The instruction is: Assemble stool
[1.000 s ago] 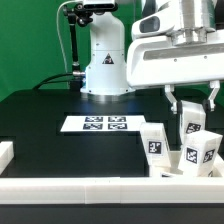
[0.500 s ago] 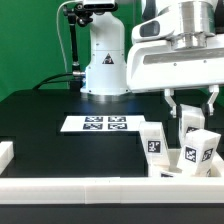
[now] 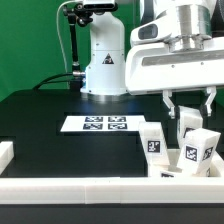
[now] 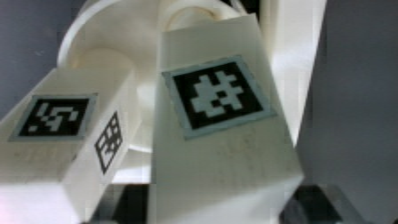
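My exterior view is bright and evenly lit; the black bench [image 3: 50, 125] shows little glare. My wrist view is soft, the nearest stool leg [image 4: 222, 120] blurred, shadow at six o'clock.

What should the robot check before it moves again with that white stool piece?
1. Gripper shut on a leg: ok, the fingers pinch its top.
2. Leg standing upright in the exterior view: ok.
3. Leg screwed fully into the seat: cannot tell, the joint is hidden.
4. Other legs out of the gripper's way: not ok, one is right against the held leg, just below the fingers.
5. Marker board untouched: ok, it lies flat on the table, away from the parts.
6. Seat sitting flat: cannot tell, only a curved edge shows in the wrist view.
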`<state>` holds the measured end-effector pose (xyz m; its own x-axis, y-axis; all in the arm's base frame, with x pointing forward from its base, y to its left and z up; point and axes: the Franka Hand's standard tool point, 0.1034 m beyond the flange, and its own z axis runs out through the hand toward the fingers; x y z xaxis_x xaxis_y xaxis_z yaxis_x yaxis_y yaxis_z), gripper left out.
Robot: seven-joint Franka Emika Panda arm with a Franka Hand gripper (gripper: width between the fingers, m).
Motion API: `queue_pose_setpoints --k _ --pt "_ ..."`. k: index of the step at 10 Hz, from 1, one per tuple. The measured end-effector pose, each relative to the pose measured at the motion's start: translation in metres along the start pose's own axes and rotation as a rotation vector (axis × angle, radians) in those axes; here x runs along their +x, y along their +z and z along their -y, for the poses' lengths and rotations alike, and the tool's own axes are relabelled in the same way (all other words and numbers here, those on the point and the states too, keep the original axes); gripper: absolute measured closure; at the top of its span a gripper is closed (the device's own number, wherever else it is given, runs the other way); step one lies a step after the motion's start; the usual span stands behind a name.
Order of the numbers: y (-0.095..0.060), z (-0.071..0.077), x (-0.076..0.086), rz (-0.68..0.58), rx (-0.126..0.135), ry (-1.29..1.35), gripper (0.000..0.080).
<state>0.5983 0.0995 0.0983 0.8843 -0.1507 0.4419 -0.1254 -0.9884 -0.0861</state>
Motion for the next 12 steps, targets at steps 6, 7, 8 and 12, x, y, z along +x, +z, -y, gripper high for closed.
queue_pose_setpoints --k 6,7,8,12 --pt "0.0000 -0.0016 0.0006 -0.035 0.001 -0.005 0.0266" --pt "-0.0007 -0.0025 0.0020 -0.034 0.000 -0.010 0.0266" --pt "-0.0012 -0.0035 0.0032 -0.036 -0.001 -0.016 0.0171" --pt "-0.0055 -0.0020 0.0078 -0.026 0.002 -0.020 0.0151"
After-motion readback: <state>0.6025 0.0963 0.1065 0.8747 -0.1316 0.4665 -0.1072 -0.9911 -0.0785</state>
